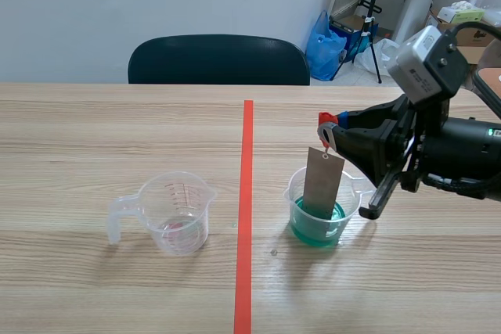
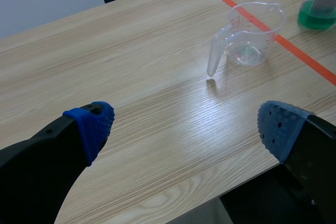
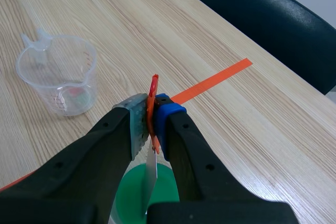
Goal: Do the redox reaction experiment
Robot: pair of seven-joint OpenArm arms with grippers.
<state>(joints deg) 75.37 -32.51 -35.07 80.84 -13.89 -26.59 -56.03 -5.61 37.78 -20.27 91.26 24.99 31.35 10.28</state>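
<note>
My right gripper (image 1: 329, 126) is shut on a small orange-red clip (image 3: 153, 109) from which a grey metal strip (image 1: 322, 184) hangs. The strip's lower end dips into the green liquid of a clear beaker (image 1: 319, 207) right of the tape line. In the right wrist view the strip (image 3: 151, 174) drops from my fingers into the green liquid (image 3: 147, 195) under them. An empty clear measuring cup (image 1: 172, 211) with a handle stands left of the line. My left gripper (image 2: 184, 129) is open over the table's near edge, well short of that cup (image 2: 248, 38).
An orange-red tape line (image 1: 246, 209) runs down the middle of the wooden table. A dark chair (image 1: 218, 59) stands at the far side. Bags, boxes and a stand clutter the floor at the back right (image 1: 352, 29).
</note>
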